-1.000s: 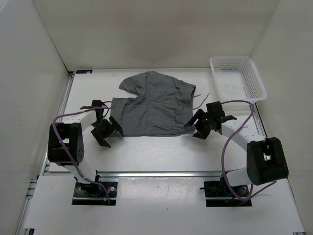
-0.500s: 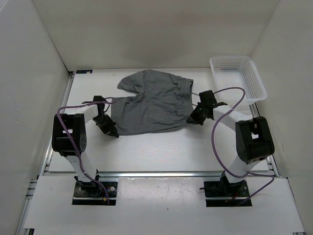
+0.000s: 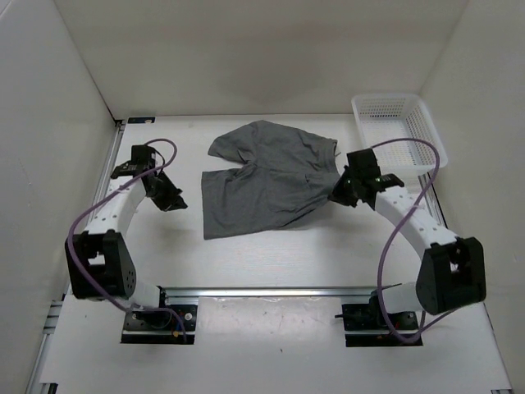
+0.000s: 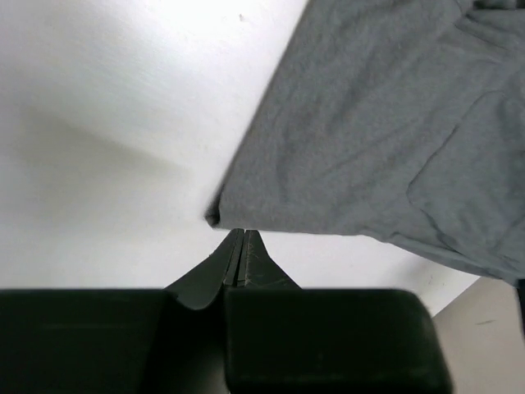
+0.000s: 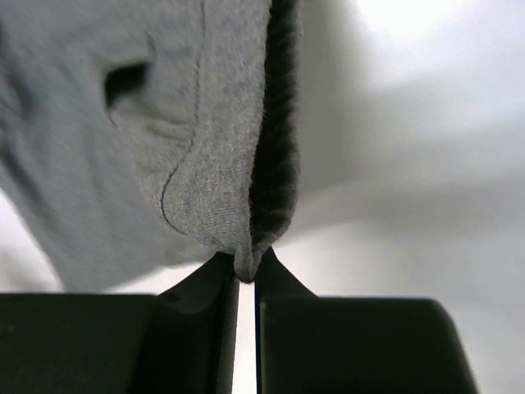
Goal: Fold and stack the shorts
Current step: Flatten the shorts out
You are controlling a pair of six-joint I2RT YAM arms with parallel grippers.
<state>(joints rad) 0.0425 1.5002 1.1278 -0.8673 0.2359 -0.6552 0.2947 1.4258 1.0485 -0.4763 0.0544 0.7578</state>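
The grey shorts (image 3: 267,176) lie spread in the middle of the table, waistband toward the right. My right gripper (image 3: 338,195) is at their right edge. In the right wrist view it (image 5: 246,275) is shut on a fold of the shorts (image 5: 221,164), which hangs pinched between the tips. My left gripper (image 3: 174,199) is left of the shorts with a gap of bare table between them. In the left wrist view it (image 4: 236,232) is shut with nothing between its fingers. A corner of the shorts (image 4: 369,123) lies just beyond its tips.
A white mesh basket (image 3: 426,135) stands at the back right corner, just behind the right arm. White walls enclose the table on the left, back and right. A metal rail (image 3: 262,291) runs along the near edge.
Both grippers went from open to shut. The right one closed on the shorts' right edge and drew them right. The left one pulled away to the left without the cloth.
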